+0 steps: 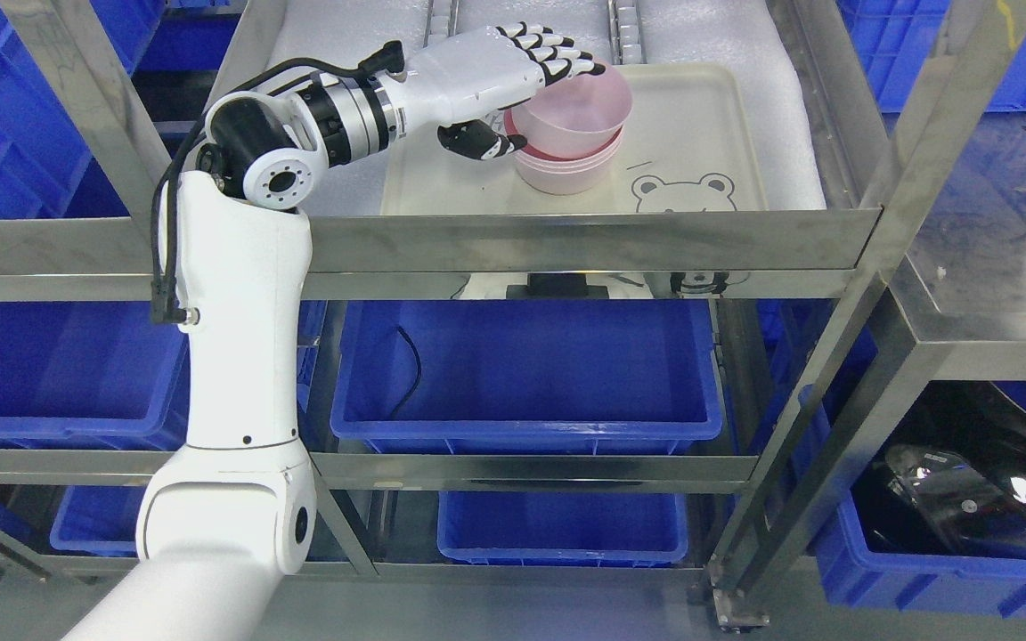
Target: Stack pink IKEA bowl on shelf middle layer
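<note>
While the left hand (513, 89) is open at the top pink bowl's rim, that bowl sits tilted in the stack (566, 169) on the cream tray (700, 133).

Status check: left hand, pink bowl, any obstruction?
Left hand open at top pink bowl. Bowl tilted, partly nested in pink stack on cream tray. Right hand out of view. No obstruction seen.

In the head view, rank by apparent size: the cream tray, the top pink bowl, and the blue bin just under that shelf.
1. Blue bin, largest, though it sits farther from the camera.
2. Cream tray.
3. Top pink bowl, smallest, tilted on the stack and next to the open left hand.
</note>
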